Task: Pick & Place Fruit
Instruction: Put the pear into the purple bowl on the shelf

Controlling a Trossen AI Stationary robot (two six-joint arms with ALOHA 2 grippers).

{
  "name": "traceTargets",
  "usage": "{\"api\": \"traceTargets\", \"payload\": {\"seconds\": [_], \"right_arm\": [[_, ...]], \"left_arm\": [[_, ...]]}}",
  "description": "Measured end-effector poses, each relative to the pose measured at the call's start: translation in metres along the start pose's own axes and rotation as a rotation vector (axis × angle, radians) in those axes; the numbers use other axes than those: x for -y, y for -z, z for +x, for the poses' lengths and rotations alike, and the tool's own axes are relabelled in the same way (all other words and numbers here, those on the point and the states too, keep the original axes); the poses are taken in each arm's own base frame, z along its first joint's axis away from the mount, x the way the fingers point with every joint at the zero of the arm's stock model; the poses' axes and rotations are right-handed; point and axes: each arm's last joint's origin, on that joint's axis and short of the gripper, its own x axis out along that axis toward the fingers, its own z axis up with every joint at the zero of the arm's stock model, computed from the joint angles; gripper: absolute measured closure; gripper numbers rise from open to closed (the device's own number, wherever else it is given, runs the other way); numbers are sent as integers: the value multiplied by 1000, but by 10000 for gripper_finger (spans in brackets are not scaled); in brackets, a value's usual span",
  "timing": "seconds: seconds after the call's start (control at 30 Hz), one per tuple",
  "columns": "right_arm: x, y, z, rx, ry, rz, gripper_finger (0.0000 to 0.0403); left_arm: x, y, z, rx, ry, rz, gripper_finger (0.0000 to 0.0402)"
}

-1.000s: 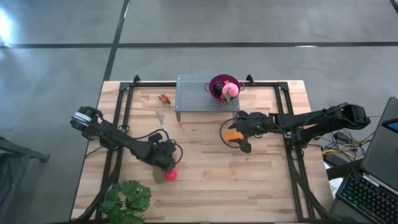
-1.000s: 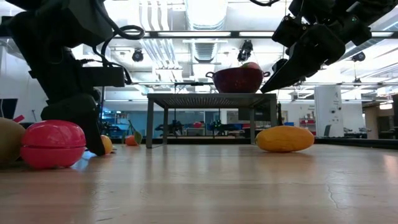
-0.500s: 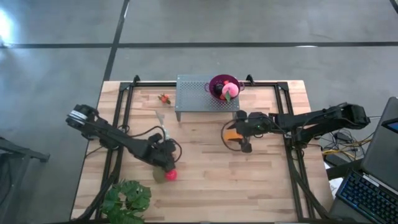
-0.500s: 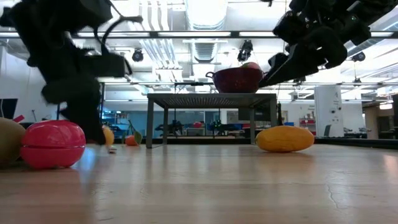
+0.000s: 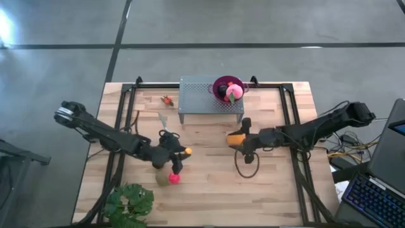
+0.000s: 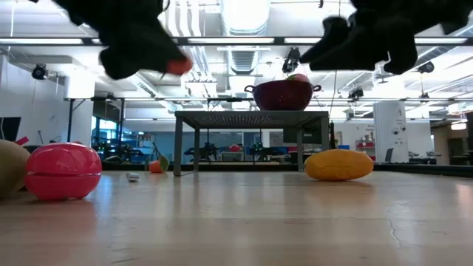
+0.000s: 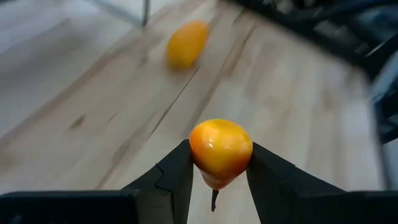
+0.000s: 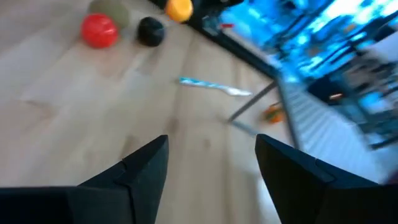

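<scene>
Left wrist view, left tool (image 7: 219, 171) pinching small orange fruit (image 7: 220, 148)

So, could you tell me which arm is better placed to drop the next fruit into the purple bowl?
Left: its end effector already grips a small orange fruit above the table. The right end effector is open and empty beside the elongated orange piece.

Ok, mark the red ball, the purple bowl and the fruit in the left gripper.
red ball (image 6: 63, 171): low view, middle of its side.
purple bowl (image 5: 221, 82): high view, its rim.
small orange fruit (image 7: 220, 148): left wrist view, its front, between the left gripper's fingers.
</scene>
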Motion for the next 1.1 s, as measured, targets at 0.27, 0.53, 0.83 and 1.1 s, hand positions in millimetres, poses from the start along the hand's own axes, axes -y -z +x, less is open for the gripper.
{"api": "traceTargets", "payload": {"seconds": [0.27, 0.53, 0.83, 1.1], "right_arm": [[-19, -24, -14, 106, 136, -136, 127], [-23, -34, -19, 190, 146, -142, 105], [-22, -37, -20, 218, 152, -126, 104], [-25, -38, -22, 231, 136, -131, 118]], "left_arm": [[9, -26, 2, 197, 141, -41, 264], [11, -47, 9, 328, 281, -48, 264], [11, -57, 40, 334, 410, 0, 264], [23, -72, 64, 352, 401, 40, 264]]}}
